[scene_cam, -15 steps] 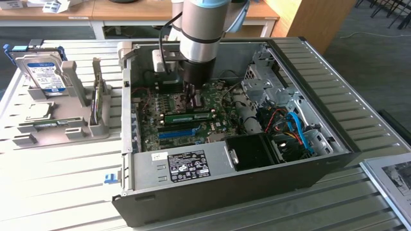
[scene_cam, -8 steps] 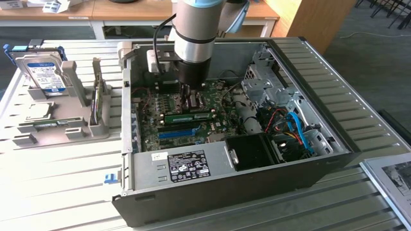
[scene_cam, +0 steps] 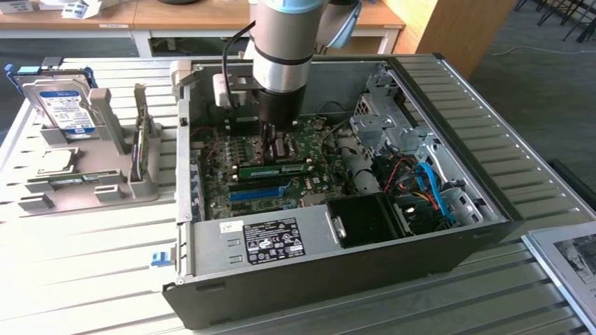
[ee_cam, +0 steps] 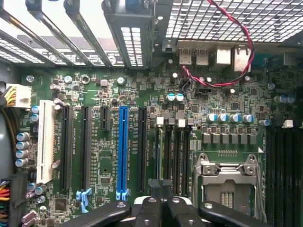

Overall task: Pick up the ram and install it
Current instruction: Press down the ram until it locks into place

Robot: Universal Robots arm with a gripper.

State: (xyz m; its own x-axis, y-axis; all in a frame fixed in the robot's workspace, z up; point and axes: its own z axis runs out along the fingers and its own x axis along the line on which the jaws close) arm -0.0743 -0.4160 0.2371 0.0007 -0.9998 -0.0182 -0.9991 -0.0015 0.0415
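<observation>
My gripper (scene_cam: 276, 148) hangs closed and empty inside the computer case (scene_cam: 484, 209). The ram (scene_cam: 276, 169) sits on the motherboard (scene_cam: 308, 183) just at its six o'clock in the exterior view, long axis nine-to-three.

Exterior view: camera set high and off the arm, looking down at an angle on the open computer case (scene_cam: 326, 258) lying on the slatted bench (scene_cam: 84, 265). It stands far enough back to take in the whole case, the arm (scene_cam: 284, 49) entering from the top centre of the frame, and a grey stand at the frame's left.

Wrist view: camera on the wrist, facing straight down into the case from close range, with the claw (ee_cam: 161, 213) at the bottom centre of the frame.

Shared ground: the green motherboard (scene_cam: 279, 174) (ee_cam: 227, 99), including its long blue slot (scene_cam: 256, 193) (ee_cam: 123, 151).
</observation>
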